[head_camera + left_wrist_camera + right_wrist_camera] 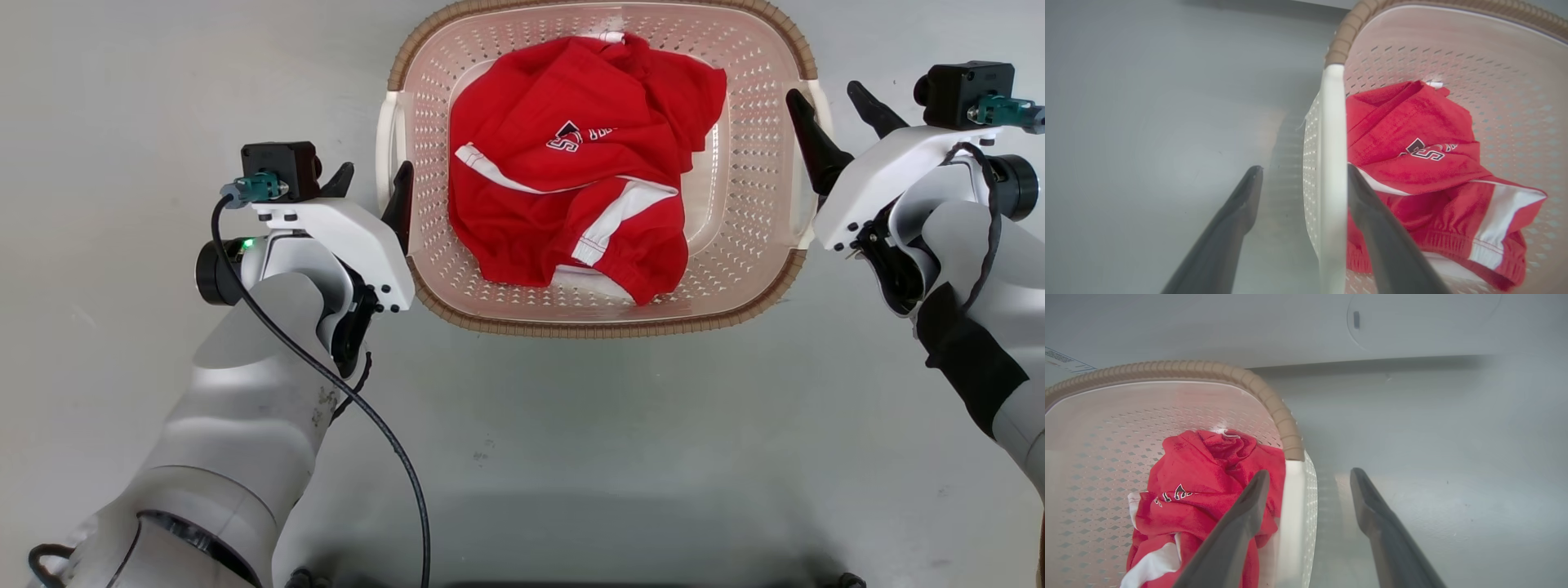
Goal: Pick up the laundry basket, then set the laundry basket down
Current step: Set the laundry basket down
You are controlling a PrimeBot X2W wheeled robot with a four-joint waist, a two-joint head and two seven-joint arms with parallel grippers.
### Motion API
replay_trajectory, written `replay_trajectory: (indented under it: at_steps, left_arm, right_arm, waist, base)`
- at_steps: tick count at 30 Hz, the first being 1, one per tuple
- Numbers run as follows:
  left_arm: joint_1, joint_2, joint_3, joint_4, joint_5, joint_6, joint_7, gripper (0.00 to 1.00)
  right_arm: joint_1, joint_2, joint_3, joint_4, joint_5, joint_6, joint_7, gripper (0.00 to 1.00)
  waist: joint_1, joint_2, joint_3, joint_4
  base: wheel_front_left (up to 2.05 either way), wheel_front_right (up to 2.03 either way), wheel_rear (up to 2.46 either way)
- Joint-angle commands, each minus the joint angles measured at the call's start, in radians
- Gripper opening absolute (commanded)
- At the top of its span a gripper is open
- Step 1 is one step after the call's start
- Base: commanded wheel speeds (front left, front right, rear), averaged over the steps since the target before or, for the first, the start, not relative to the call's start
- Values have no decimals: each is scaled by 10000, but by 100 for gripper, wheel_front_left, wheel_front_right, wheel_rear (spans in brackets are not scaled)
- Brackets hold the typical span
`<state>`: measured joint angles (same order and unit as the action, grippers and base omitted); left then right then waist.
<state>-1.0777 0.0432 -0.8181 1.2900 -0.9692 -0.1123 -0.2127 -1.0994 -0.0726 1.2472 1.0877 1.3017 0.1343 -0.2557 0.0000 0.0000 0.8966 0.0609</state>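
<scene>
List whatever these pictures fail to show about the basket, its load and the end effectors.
- Head view: the laundry basket has its far rim clipped by the top edge.
- Every view: the red garment hides the basket floor beneath it; its print is creased, not fully readable.
- Left wrist view: the left end effector's inner finger overlaps the white handle; contact cannot be told.
- Right wrist view: the label is too small and cut by the left edge.

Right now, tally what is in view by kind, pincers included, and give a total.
basket: 1
red garment: 1, crumpled inside the basket
pincers: 2, the left pincer and the right pincer, both open, each astride a white side handle
total: 4
</scene>
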Motion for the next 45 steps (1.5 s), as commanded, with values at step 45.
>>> replay_trajectory:
  at_steps: [45]
  left_arm:
    - [2626, 665, 14, -118, 101, 81, -483, 100]
  right_arm:
    - [2144, -610, -1389, -978, -1529, -36, -59, 100]
  waist:
    - [0, 0, -4714, 447]
  base:
    - [0, 0, 0]
